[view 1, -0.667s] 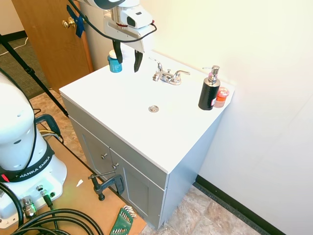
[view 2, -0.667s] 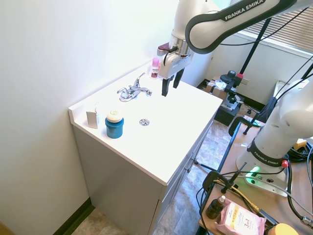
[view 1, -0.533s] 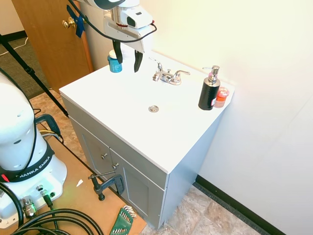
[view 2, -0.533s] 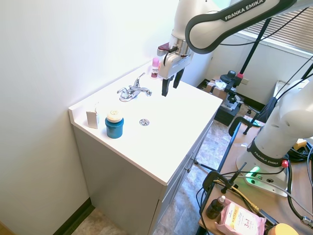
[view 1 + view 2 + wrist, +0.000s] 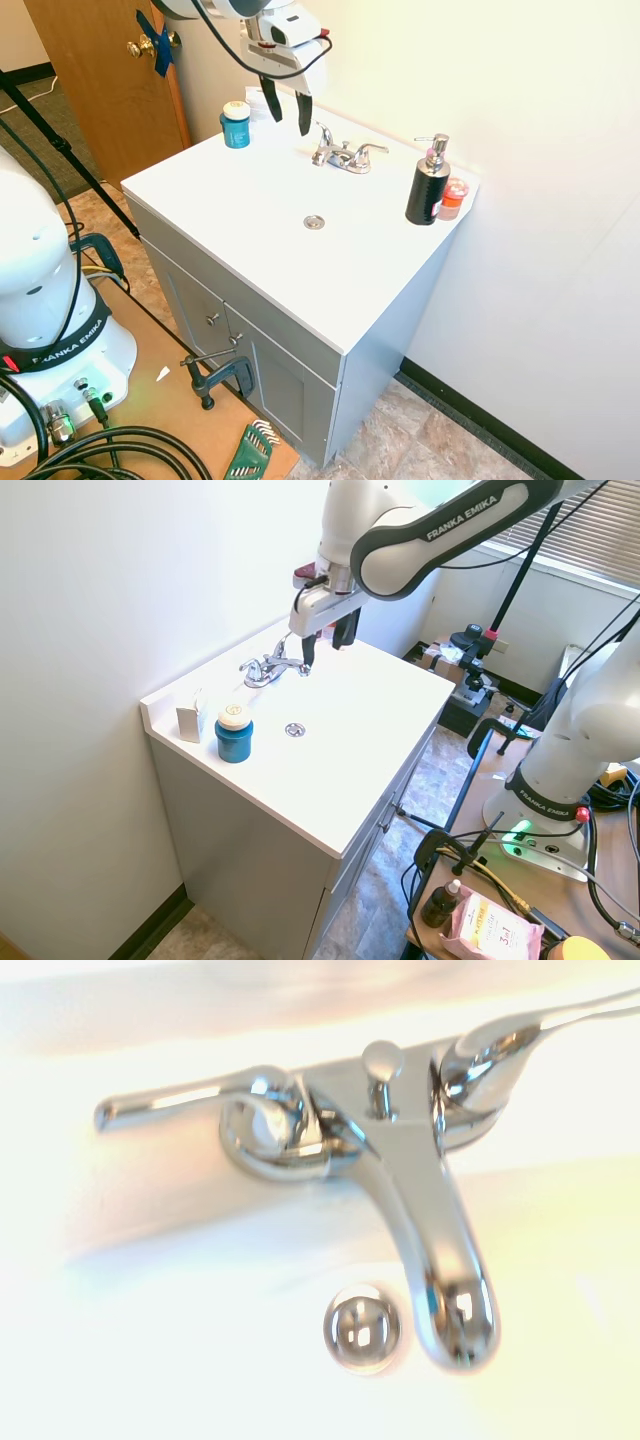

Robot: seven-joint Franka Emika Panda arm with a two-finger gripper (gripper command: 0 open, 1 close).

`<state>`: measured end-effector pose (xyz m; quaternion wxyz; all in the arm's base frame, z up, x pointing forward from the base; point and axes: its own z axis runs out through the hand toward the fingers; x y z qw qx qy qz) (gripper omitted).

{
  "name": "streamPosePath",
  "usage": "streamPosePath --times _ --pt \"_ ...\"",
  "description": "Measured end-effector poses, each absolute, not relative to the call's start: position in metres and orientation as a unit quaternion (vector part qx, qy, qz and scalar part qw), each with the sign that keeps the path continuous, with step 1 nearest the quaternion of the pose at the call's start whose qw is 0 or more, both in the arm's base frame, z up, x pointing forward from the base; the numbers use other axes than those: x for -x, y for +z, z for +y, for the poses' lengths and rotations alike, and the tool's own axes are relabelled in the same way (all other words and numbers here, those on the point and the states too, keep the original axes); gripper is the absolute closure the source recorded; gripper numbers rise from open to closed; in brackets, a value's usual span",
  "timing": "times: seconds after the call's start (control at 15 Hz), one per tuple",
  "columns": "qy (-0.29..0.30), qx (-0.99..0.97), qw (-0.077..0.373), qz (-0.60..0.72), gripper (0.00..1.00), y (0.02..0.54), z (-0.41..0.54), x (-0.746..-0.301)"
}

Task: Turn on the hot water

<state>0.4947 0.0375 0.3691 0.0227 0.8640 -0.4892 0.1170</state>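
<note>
The chrome faucet (image 5: 343, 157) stands at the back of the white vanity top (image 5: 250, 200), against the wall. Its left-hand hot water lever (image 5: 323, 133) is slim and angles out toward the blue jar. In the wrist view this lever (image 5: 170, 1100) lies level, with the spout (image 5: 440, 1260) in the middle and the right-hand lever (image 5: 515, 1038) on the other side. My gripper (image 5: 288, 110) hangs open and empty just above and left of the hot lever, not touching it. From the other side the gripper (image 5: 325, 645) hovers right over the faucet (image 5: 270, 666).
A blue jar (image 5: 236, 124) sits left of the faucet, with a small white box (image 5: 189, 721) behind it. A black soap dispenser (image 5: 428, 185) and an orange-pink bottle (image 5: 453, 198) stand at the right. The drain (image 5: 314, 222) is mid-basin. The wall is close behind.
My gripper has moved toward the wall and the faucet, from over the basin to beside the hot lever. It stays open. The blue jar now shows fully in the first exterior view.
</note>
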Motion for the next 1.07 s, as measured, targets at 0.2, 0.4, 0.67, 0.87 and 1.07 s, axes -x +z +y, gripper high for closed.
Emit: streamPosePath --times 0.2,0.4,0.67,0.87,1.07 --pt "0.17 -0.846 0.031 -0.505 0.0 0.364 0.047 -0.526" --pt "0.192 -0.839 0.031 -0.508 0.0 0.362 0.059 -0.546" --pt "0.209 -0.832 0.032 -0.513 0.0 0.351 0.06 -0.569" --pt "0.213 -0.831 0.032 -0.512 0.0 0.345 0.066 -0.583" --pt "0.216 -0.832 0.032 -0.509 0.0 0.337 0.077 -0.593"
